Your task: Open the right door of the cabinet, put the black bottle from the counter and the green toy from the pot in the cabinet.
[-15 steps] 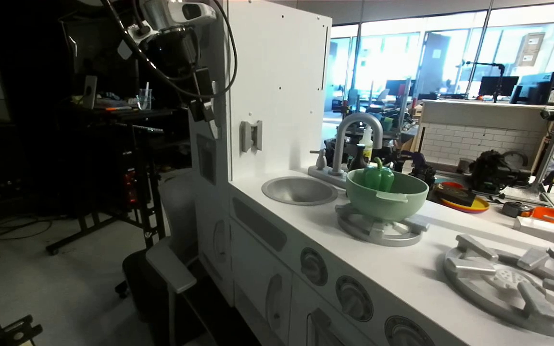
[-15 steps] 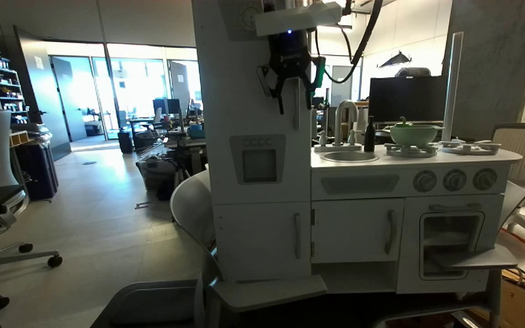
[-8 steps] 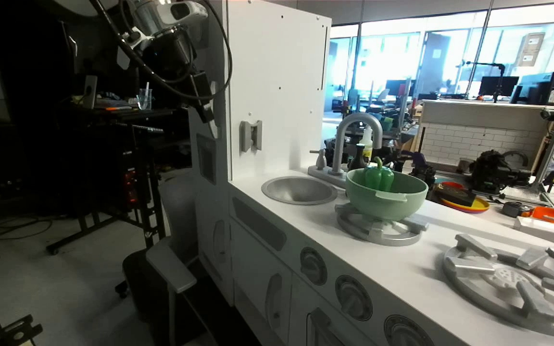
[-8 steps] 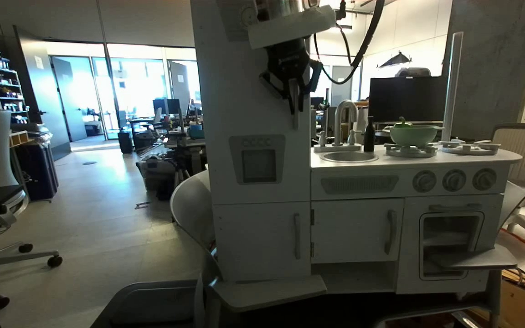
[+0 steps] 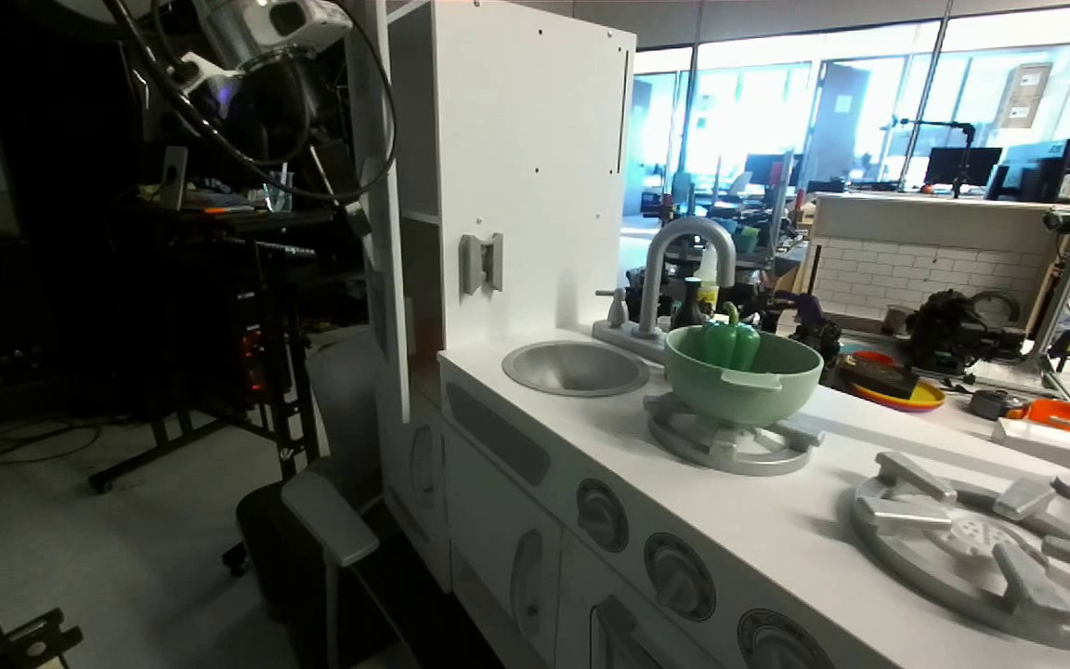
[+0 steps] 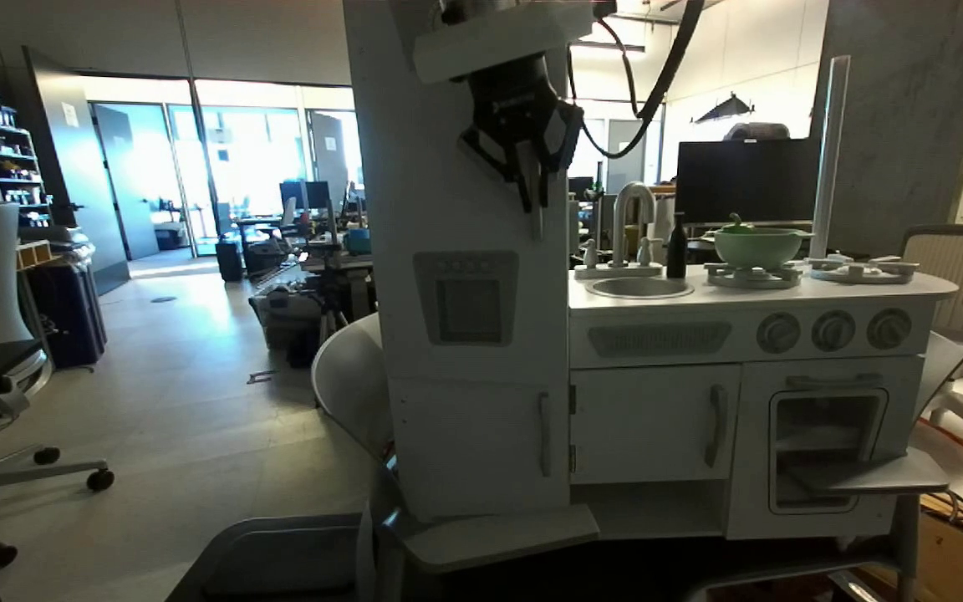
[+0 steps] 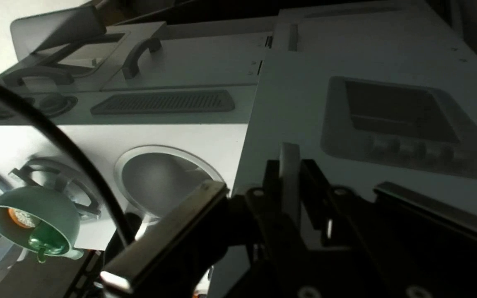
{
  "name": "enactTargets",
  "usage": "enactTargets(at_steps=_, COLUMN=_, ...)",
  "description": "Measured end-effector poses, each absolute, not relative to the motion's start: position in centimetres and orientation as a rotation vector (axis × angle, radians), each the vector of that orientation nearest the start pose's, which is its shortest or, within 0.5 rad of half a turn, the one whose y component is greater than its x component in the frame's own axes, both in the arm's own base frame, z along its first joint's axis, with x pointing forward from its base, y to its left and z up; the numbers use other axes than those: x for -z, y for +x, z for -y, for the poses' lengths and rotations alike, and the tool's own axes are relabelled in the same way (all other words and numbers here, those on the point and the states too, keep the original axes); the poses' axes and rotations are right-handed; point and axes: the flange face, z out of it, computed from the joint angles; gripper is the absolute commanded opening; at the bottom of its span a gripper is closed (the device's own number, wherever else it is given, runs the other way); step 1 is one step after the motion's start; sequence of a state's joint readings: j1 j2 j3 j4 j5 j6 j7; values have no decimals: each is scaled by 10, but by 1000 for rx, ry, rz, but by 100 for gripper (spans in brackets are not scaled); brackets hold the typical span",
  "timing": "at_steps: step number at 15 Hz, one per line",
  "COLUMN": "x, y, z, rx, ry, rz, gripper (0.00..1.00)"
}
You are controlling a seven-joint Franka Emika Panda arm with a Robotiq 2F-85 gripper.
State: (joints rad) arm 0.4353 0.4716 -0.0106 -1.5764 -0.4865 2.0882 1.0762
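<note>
Sink (image 5: 577, 369): round, silver, set into the white counter (image 5: 609, 446).

Cabinet (image 5: 540, 167) rises just beside the sink, tall, boxy, white. Its right door (image 6: 448, 209) stands ajar: in an exterior view the edge on the sink side is apart from the cabinet's frame, and a strip of interior with a shelf (image 5: 422, 219) shows through the gap.

Gripper (image 6: 536, 201) is higher than the sink and to its cabinet side, clamped on the door's grey handle (image 7: 290, 174). Wrist view: a dark finger close against each side of it.

Black bottle (image 6: 676, 251) upright on the counter, behind the sink and near the faucet (image 6: 622, 230), on the side away from the cabinet.

Pot (image 5: 744, 400), pale mint green, next along the counter from the sink, resting on a burner plate (image 5: 730, 455). Green toy (image 5: 730, 344), pepper-shaped, sits inside it, toward the sink; stem above the rim in both exterior views. Second burner (image 5: 972, 537) lies beyond the pot, well apart from the sink.
</note>
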Motion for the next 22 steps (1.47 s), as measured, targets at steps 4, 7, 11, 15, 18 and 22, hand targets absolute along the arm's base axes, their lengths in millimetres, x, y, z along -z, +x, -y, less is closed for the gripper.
enactTargets(at_steps=4, x=-377, y=602, z=-315, rx=496, ry=-3334, rz=-717, gripper=5)
enactTargets(at_steps=7, x=-378, y=568, z=-373, rx=472, ry=-3340, rz=-621, gripper=19)
enactTargets(at_steps=11, x=-375, y=524, z=-459, rx=455, ry=-3330, rz=-347, gripper=55)
enactTargets(at_steps=15, x=-370, y=500, z=-510, rx=431, ry=-3340, rz=-88, gripper=84)
enactTargets(at_steps=18, x=-374, y=496, z=-522, rx=354, ry=-3380, rz=115, gripper=100)
enactTargets(at_steps=22, x=-405, y=508, z=-489, rx=164, ry=-3475, rz=327, gripper=100)
